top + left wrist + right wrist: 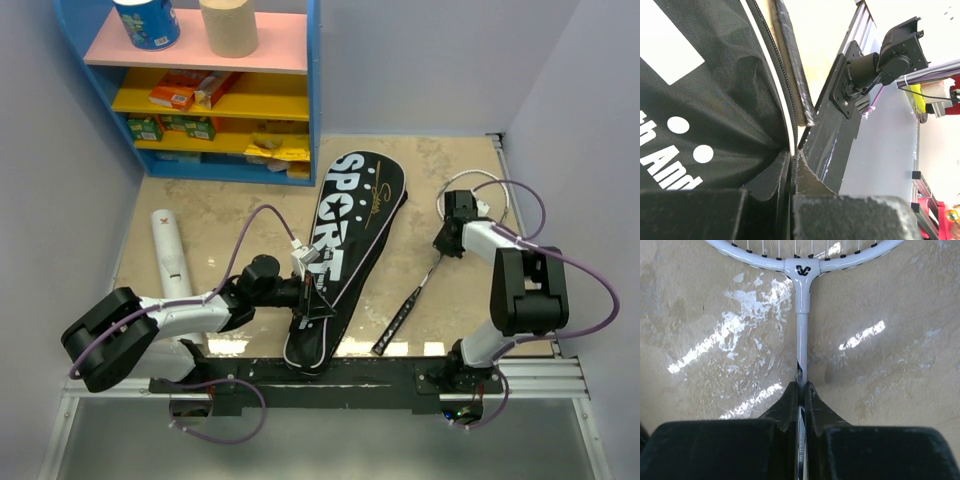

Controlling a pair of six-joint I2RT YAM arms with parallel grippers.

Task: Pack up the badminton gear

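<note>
The overhead view alone shows the whole layout. The black racket-shaped fabric bag lettered SPORT (345,230) lies slantwise on the beige table (230,200), its narrow end at the middle of the near edge and its broad end toward the far edge. The long white tube (172,255) lies near the left edge. The thin white-framed racket with a black handle (400,320) lies right of the bag, handle toward the near edge and head toward the right edge.

The right wrist view shows the right gripper (801,387) pressed together on the racket's thin shaft just below the white throat, with the strung head beyond. The left wrist view shows the left gripper (792,155) pinching the bag's white-piped, zipped rim beside the black mounting rail (840,135).

The left arm lies low, reaching right across the near edge to the bag's narrow end. The right arm stands up from its base and folds forward, wrist turned down over the shaft.

No view shows the inside of the bag. A blue shelf unit (312,100) at the far left corner holds a blue can (147,22) and a tan paper roll (228,25) on its pink top board, and small coloured boxes (190,92) on the yellow boards below.
</note>
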